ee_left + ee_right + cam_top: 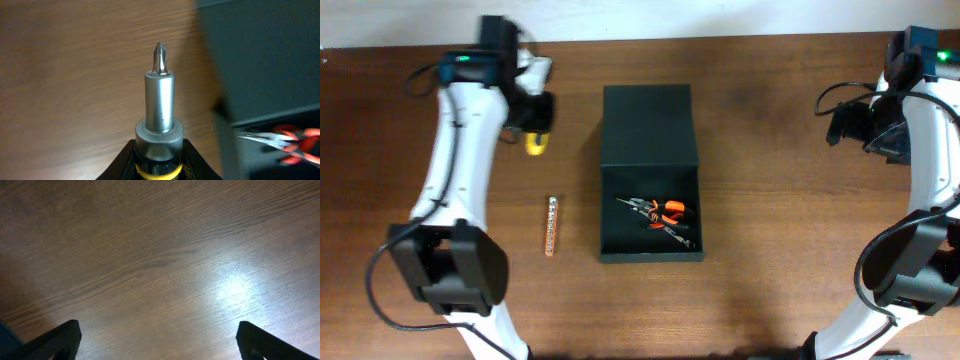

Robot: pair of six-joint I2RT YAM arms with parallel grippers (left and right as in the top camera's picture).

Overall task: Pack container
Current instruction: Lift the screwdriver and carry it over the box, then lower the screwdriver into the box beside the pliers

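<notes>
The container, a dark greenish-black box with its flap lid folded back, sits mid-table; its corner shows in the left wrist view. Orange-handled pliers lie inside, also showing in the left wrist view. My left gripper is shut on a stubby screwdriver with a silver shaft, Phillips tip and yellow ring, held left of the container; its yellow handle end pokes out below the fingers. My right gripper is open and empty over bare wood at the far right.
A slim metal bit strip with an orange end lies on the table left of the container's front half. The table is brown wood.
</notes>
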